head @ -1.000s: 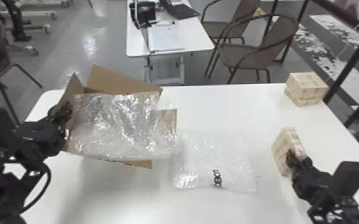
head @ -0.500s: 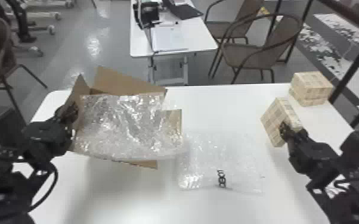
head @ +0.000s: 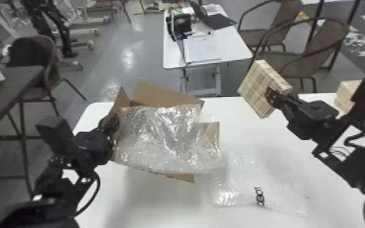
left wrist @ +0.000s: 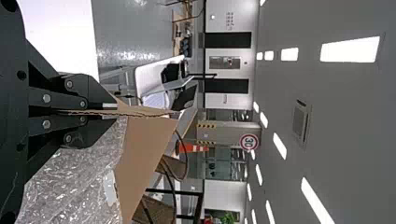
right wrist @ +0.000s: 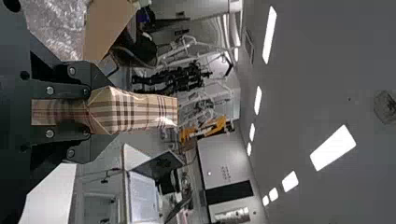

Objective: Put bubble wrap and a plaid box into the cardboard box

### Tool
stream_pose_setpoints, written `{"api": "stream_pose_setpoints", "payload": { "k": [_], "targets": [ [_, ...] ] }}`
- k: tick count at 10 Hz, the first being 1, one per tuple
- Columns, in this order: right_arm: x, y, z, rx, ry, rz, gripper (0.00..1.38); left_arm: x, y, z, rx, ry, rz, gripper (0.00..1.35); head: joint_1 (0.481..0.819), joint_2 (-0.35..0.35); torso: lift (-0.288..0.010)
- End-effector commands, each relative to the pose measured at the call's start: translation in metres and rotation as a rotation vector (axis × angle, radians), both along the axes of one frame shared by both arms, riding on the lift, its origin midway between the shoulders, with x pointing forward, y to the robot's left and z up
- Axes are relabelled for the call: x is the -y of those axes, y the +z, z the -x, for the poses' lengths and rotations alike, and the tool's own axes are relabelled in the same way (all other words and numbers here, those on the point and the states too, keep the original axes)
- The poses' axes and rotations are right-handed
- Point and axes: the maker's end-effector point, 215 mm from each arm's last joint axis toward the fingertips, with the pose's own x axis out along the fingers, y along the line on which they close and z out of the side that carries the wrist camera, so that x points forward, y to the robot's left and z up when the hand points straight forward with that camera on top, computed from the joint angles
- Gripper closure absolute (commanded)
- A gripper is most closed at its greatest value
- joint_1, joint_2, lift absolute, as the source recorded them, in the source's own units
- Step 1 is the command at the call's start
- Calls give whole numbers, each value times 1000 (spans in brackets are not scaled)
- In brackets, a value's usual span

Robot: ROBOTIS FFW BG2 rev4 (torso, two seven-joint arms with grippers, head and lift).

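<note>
Now the plaid box (head: 260, 88) is the thing to pack, squeezed in the right gripper (right wrist: 100, 112) near the far edge of the counter (head: 160, 206), and should go across and down into the cardboard box (head: 157, 95), where bubble wrap (head: 166, 136) seems tucked in, while the left gripper (left wrist: 114, 113) pinches its flap.

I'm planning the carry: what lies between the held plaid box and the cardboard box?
In the head view, a bare stretch of white table lies between the plaid box and the cardboard box.
</note>
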Motion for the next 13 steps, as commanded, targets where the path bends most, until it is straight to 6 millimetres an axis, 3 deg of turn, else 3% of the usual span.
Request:
{"api": "stream_pose_setpoints", "payload": {
  "k": [1,3,5,9,12,13],
  "targets": [
    [-58,26,-1,13,153,-35,1067,6,0,-3,0,-8,4,1223,619,184,-108],
    [-118,15,6,-55,318,-75,1067,12,-2,-7,-3,-18,9,1223,589,252,-108],
    [-154,-13,16,-157,463,-73,1067,13,-3,-7,-6,-21,10,1223,592,298,-108],
    [-163,-54,19,-276,493,-2,1067,14,-1,-8,-3,-23,9,1222,624,340,-108],
    [-185,-114,14,-323,563,38,1067,18,-1,-11,-1,-30,12,1223,645,344,-108],
    [-198,-125,17,-316,612,26,1067,23,0,-14,2,-37,16,1223,657,350,-108]
  ]
}}
